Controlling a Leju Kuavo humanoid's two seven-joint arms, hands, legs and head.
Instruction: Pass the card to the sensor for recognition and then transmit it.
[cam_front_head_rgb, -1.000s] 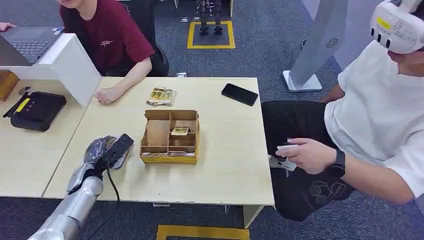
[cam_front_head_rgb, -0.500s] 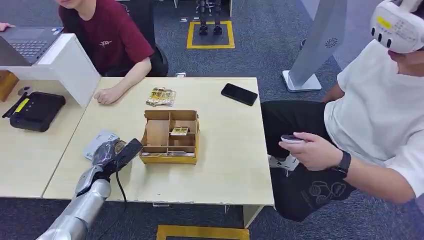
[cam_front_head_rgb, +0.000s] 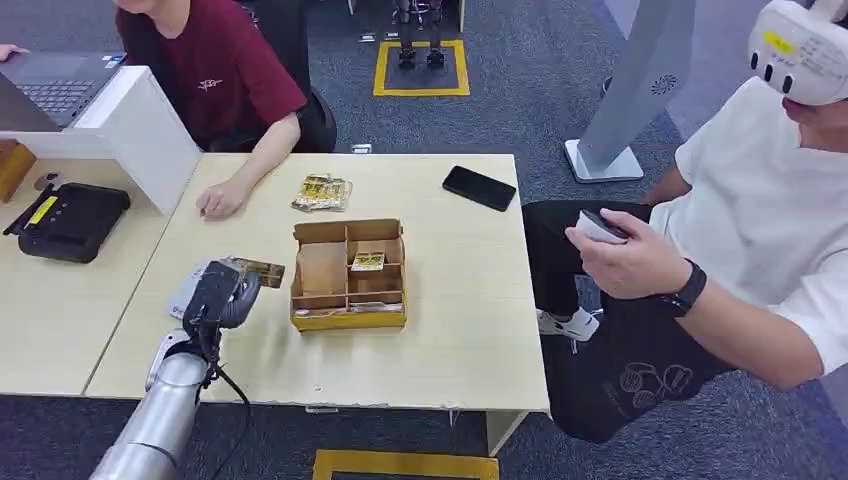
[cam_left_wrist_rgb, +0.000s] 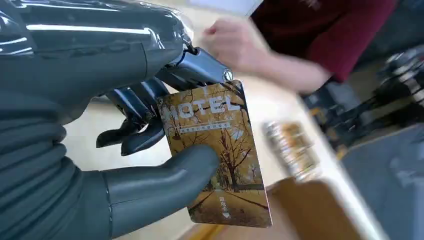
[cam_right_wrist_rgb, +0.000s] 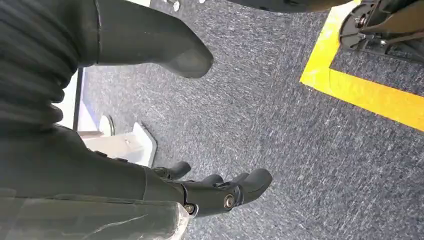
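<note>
We see the left hand (cam_front_head_rgb: 222, 297) pinching the card (cam_front_head_rgb: 257, 271) between thumb and fingers, lifted off the table (cam_front_head_rgb: 455, 300); in the left wrist view the thumb (cam_left_wrist_rgb: 165, 175) presses the card's printed face, a gold tree picture with "HOTEL" lettering, against the darker fingers (cam_left_wrist_rgb: 132, 107) behind it. Compared with a second ago, the hand sits higher and further forward, and the card now sticks out past the fingers toward the cardboard organizer box (cam_front_head_rgb: 349, 274) just to the hand's right. The grey sensor pad (cam_front_head_rgb: 186, 288), covered by the hand a second ago, lies just under and behind it. The box itself looks nudged slightly right versus earlier. Beyond the hand, a person in a red shirt rests a hand (cam_front_head_rgb: 220, 200) on the table; a stack of cards (cam_front_head_rgb: 322, 192) and a black phone (cam_front_head_rgb: 479, 188) lie further off. The headset wearer at right has raised a controller (cam_front_head_rgb: 600, 227). The right hand (cam_right_wrist_rgb: 220, 192) hangs over carpet, fingers loosely spread, holding nothing.
</note>
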